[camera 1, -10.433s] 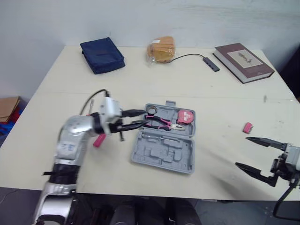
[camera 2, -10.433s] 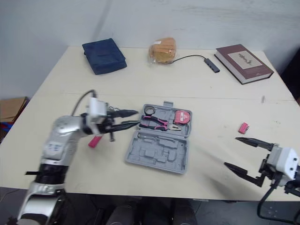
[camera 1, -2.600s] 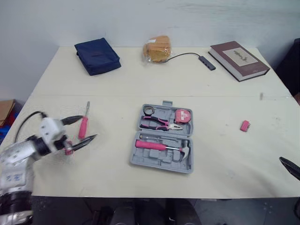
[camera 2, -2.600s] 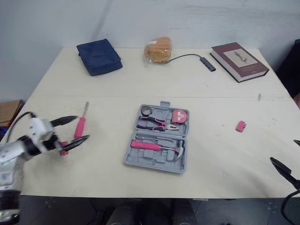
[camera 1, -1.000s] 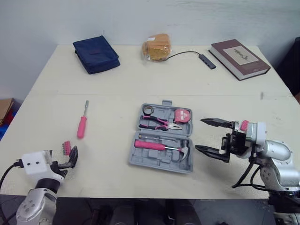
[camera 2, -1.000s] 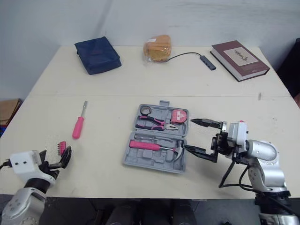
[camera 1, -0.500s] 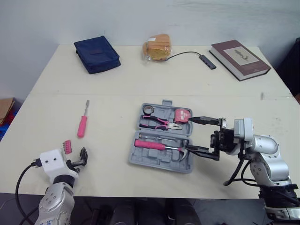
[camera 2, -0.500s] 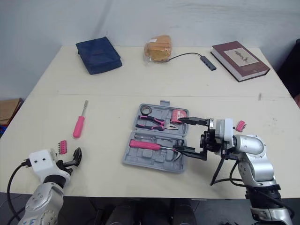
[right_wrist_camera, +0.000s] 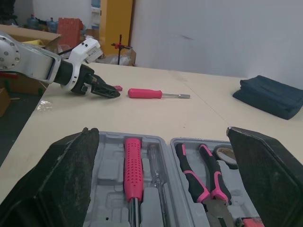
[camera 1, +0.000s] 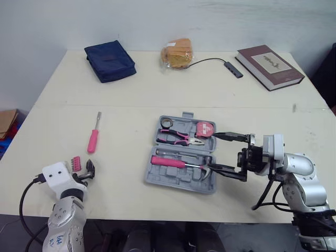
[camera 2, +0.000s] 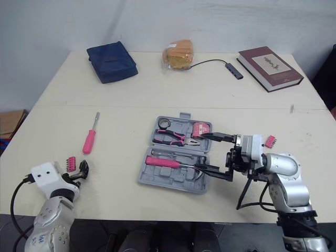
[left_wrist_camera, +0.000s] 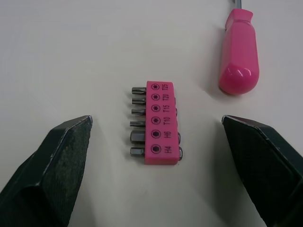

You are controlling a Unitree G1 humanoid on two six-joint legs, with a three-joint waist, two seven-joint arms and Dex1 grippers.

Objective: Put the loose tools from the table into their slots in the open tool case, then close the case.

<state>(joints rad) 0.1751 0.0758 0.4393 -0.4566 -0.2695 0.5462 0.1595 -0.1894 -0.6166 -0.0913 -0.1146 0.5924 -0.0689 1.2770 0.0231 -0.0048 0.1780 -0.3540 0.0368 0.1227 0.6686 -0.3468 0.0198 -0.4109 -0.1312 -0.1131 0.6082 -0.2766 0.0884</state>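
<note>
The grey tool case (camera 1: 181,175) lies open at the table's middle, holding a pink-handled hammer (camera 1: 168,161), pink pliers (camera 1: 180,136), a tape measure (camera 1: 206,128) and a thin screwdriver (right_wrist_camera: 155,166). A pink screwdriver (camera 1: 93,140) lies loose to its left. Nearer the front left lies a pink bit holder (left_wrist_camera: 161,124) with several bits; my left gripper (camera 1: 89,169) is open just short of it, a finger on either side in the left wrist view. My right gripper (camera 1: 223,152) is open at the case's right edge, empty. A second pink bit holder (camera 2: 271,140) lies behind my right wrist.
A navy pouch (camera 1: 110,60), a wrapped bun (camera 1: 178,53), a cabled USB hub (camera 1: 233,69) and a brown book (camera 1: 270,60) line the far side of the table. The table's front edge runs just below both grippers.
My left gripper has crept closer to the pink bit holder. The right gripper, which came leftward to the case edge a second ago, now holds still.
</note>
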